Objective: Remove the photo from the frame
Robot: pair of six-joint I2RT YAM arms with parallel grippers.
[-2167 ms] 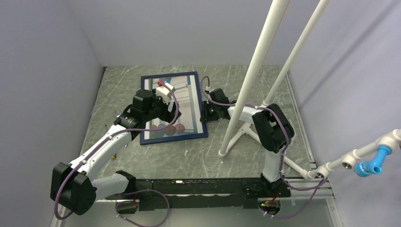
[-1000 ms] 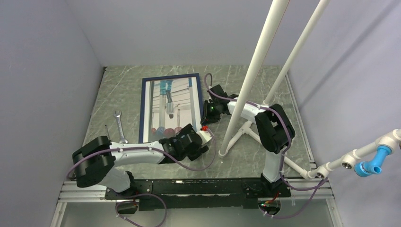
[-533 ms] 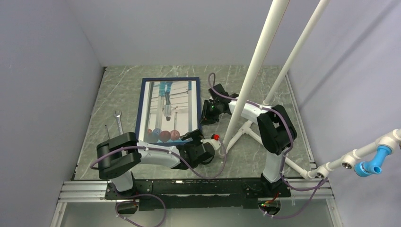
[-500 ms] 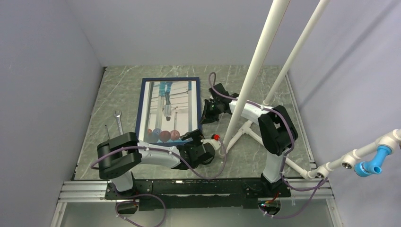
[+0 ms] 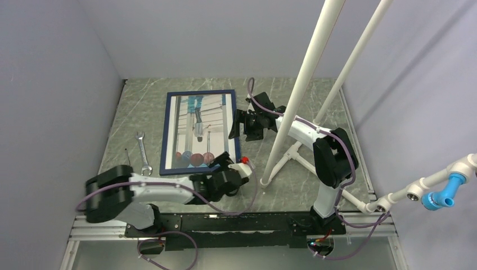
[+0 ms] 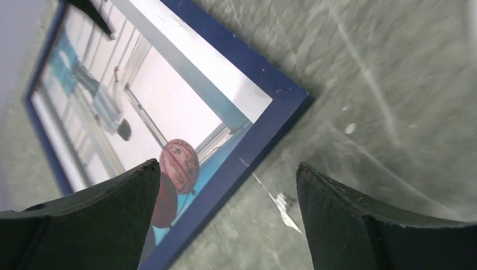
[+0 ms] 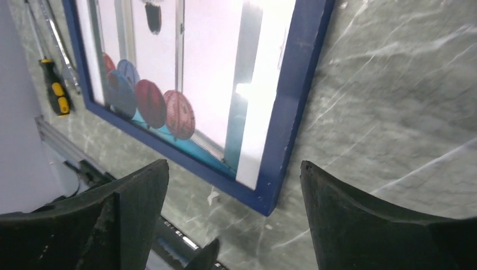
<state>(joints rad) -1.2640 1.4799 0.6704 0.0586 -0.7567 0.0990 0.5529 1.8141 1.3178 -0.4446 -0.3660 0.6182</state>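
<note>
The navy-blue frame (image 5: pixel 163 133) lies face up on the table with the photo (image 5: pixel 199 121) showing inside it, figure at the far end, red and blue balls at the near end. My left gripper (image 5: pixel 224 163) is open at the frame's near right corner. In the left wrist view its jaws (image 6: pixel 226 169) straddle the frame (image 6: pixel 264 135) edge and bare table, with the photo (image 6: pixel 169 107) beyond. My right gripper (image 5: pixel 236 124) is open at the frame's right edge. Its wrist view looks past open jaws (image 7: pixel 233 166) at the frame (image 7: pixel 298 84) corner and photo (image 7: pixel 208 56).
A wrench (image 5: pixel 143 152) and a thin screwdriver (image 5: pixel 128 158) lie left of the frame; the screwdriver's yellow-black handle (image 7: pixel 54 85) shows in the right wrist view. A white pole stand (image 5: pixel 298 90) rises right of the frame, legs spread on the table. Grey walls enclose the table.
The right gripper has opened and risen at the frame's right edge. The left arm has come down toward the near end, its gripper now at the near right corner. The frame sits slightly further left.
</note>
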